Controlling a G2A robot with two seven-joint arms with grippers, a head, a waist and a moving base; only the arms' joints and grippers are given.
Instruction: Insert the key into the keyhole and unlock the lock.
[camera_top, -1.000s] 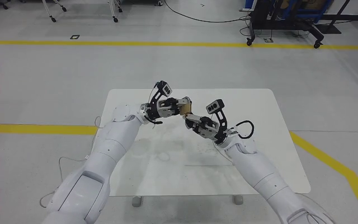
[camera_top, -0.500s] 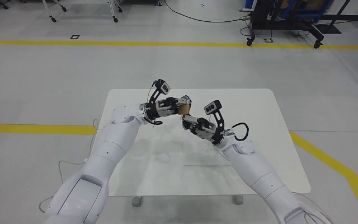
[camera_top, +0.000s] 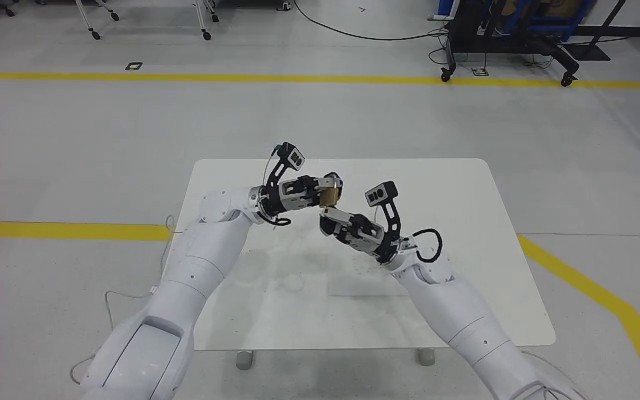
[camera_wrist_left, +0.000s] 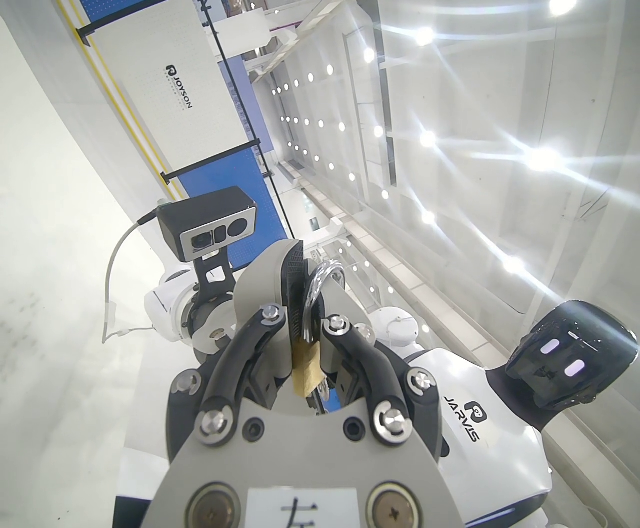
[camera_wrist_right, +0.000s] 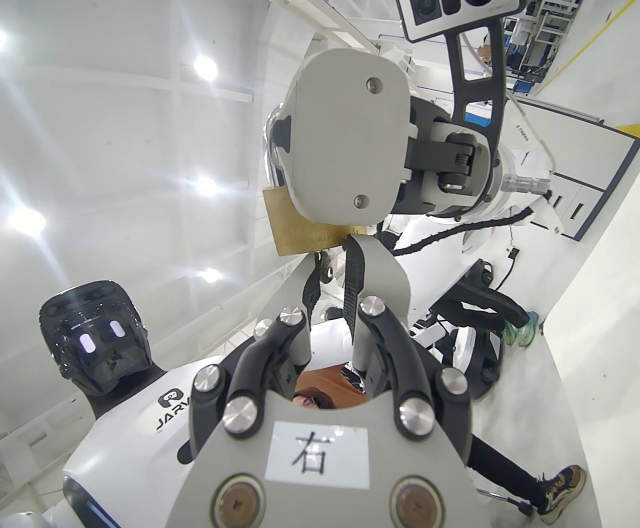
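Observation:
A brass padlock (camera_top: 331, 187) with a silver shackle (camera_wrist_left: 320, 282) hangs in the air above the white table (camera_top: 480, 200). My left gripper (camera_top: 322, 187) is shut on it, and the brass body (camera_wrist_left: 306, 367) shows between its fingers (camera_wrist_left: 287, 280). Just below the lock, my right gripper (camera_top: 328, 216) is slightly open around a small metal key (camera_wrist_right: 327, 265). The key's head sits between the pads right under the lock's bottom face (camera_wrist_right: 300, 230). The blade's tip and the keyhole are hidden where the two meet.
Both arms meet over the table's middle rear. The table edges run near the arms' elbows. Yellow floor lines (camera_top: 300, 77) and wheeled carts (camera_top: 510, 45) lie far behind the table.
My right gripper has shifted a little toward the left arm and closer under the padlock. The left gripper with the lock has stayed nearly in place.

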